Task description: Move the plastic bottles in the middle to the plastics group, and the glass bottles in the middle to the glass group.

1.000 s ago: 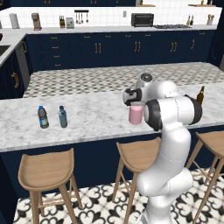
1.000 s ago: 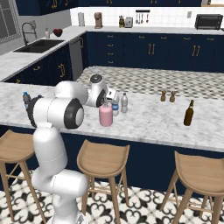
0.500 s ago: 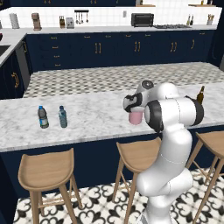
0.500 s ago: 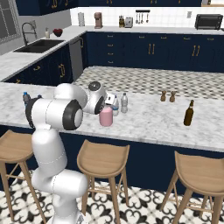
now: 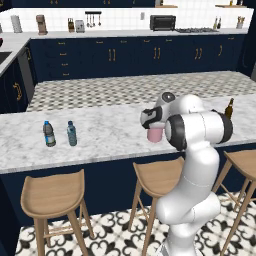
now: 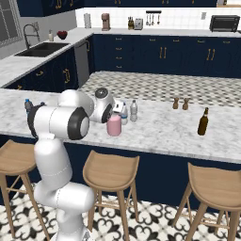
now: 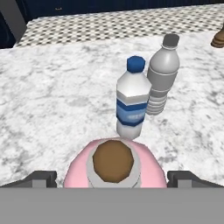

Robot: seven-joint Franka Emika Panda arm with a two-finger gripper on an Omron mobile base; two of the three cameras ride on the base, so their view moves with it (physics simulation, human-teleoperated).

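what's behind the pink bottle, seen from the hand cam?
Behind the pink bottle stand the blue-label water bottle and the plain grey bottle, upright on the marble counter. The grey one's lower left side is covered by the blue-label bottle.

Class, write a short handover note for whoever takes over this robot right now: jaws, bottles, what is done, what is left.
Gripper: jaws open, either side of the pink bottle, not closed.
Two water bottles stand just beyond it, mid-counter.
Plastics group at the counter's left end; brown bottle at the right end.
Done: nothing moved yet.
Left: pink bottle to the brown one; both water bottles to the plastics group.
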